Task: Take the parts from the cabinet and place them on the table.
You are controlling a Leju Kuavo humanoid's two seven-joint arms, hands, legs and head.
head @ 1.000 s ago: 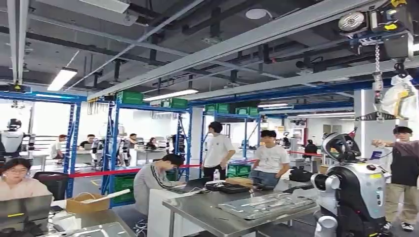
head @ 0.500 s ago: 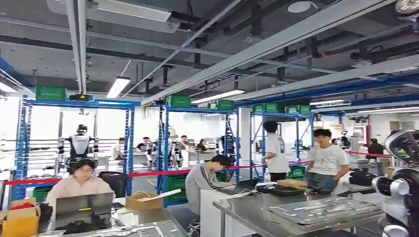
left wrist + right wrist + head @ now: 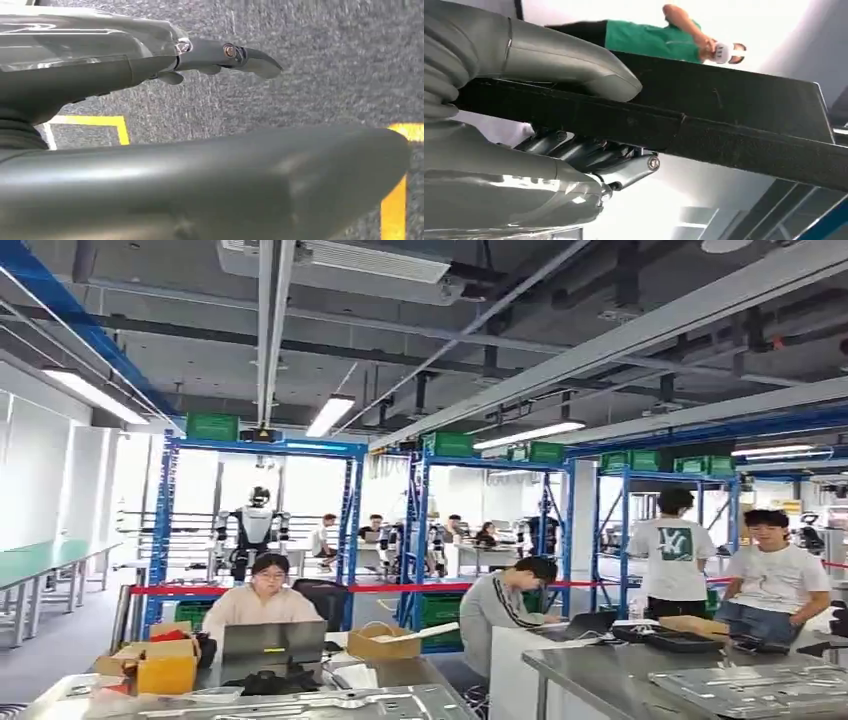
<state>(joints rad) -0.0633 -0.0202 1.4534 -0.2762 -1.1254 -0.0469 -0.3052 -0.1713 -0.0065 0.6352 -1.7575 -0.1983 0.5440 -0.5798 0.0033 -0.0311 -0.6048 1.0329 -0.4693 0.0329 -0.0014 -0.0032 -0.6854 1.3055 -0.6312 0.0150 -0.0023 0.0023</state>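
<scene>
1. Workshop floor with blue racking (image 3: 345, 530), green bins on top, red barrier tape strung across, people at laptops. Steel desk (image 3: 600, 670) in the right foreground carries a flat metal panel (image 3: 760, 688); a second desk (image 3: 420, 702) in the near left foreground holds another sheet and cardboard boxes.
2. Right hand (image 3: 574, 125) grips a flat black part (image 3: 734, 125): thumb pressed on one face, fingers (image 3: 624, 167) curled under the other. My read: it pinches near one end so the long flat part sticks out level for carrying.
3. Part is in that hand, in the air, not on any desk. Person in a green top behind it.
4. Left hand (image 3: 200, 55) holds nothing, fingers extended, hanging over grey carpet with yellow floor tape (image 3: 395, 200).
5. Likely stage: carrying toward a desk; placing not yet done.
6. Readable text: none. A white T-shirt by the right desk has a dark graphic, too small to read.
</scene>
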